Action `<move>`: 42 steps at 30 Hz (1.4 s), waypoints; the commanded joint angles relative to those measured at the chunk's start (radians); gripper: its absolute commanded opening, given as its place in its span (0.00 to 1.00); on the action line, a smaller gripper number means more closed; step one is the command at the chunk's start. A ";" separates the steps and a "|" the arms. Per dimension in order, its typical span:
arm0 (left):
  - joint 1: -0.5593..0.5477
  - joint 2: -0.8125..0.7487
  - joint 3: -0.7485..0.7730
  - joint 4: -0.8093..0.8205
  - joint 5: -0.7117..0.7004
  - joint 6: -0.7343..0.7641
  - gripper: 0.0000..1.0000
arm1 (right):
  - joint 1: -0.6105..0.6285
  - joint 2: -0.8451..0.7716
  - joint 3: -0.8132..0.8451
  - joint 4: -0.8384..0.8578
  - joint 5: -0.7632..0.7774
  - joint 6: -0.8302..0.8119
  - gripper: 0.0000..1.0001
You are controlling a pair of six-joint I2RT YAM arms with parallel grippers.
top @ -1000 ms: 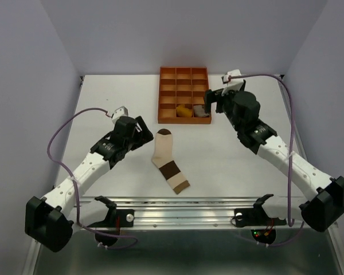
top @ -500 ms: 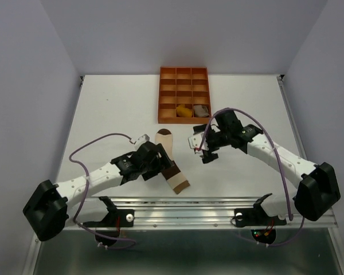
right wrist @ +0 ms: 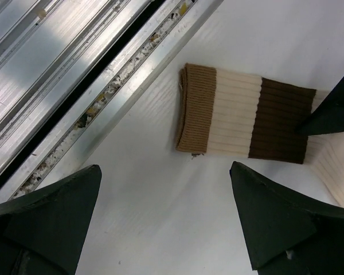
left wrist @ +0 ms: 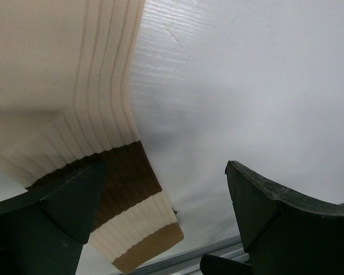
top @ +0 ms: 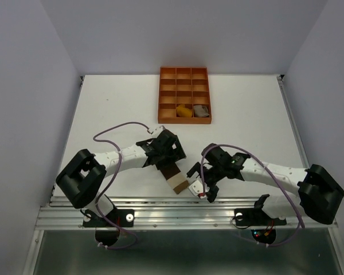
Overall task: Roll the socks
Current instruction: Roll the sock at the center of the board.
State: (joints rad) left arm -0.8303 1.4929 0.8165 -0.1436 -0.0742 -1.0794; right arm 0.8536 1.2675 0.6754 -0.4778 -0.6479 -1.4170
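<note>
The colour-blocked sock [top: 176,179] lies flat on the white table [top: 114,109], its tan cuff end close to the aluminium rail [top: 160,207] at the near edge. Only the right wrist view shows that end whole: tan rim, cream band, then brown band [right wrist: 241,117], with the rail [right wrist: 74,69] running just beside it. The right gripper [right wrist: 165,169] stands wide open and holds nothing. The cuff lies ahead of it, clear of both fingers. From above, this gripper [top: 198,181] sits just to the right of the cuff.

Further in, the left gripper [top: 167,153] hides the sock's middle and toe from the overhead camera. Its own wrist view shows that ribbed cream stretch [left wrist: 57,86]. This gripper [left wrist: 164,169] is also spread wide, with one finger [left wrist: 51,212] over the brown band and the other above bare table. Whether it touches the fabric cannot be told.

At the far side, well apart, the orange tray [top: 159,94] holds the mustard sock [top: 184,111] and the taupe sock [top: 202,111] in neighbouring front compartments.
</note>
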 commanded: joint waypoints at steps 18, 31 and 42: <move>0.082 0.127 0.006 0.033 0.132 0.153 0.99 | 0.050 0.262 0.058 0.258 0.047 0.058 0.71; 0.083 0.113 0.001 0.033 0.140 0.173 0.99 | 0.050 0.259 0.056 0.186 0.022 0.052 0.06; 0.073 0.030 0.023 0.026 0.114 0.176 0.99 | 0.050 0.345 0.277 -0.225 -0.081 0.188 0.01</move>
State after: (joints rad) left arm -0.7513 1.5761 0.8272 -0.0689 0.0856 -0.9360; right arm 0.8978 1.5810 0.9051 -0.5030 -0.6456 -1.2961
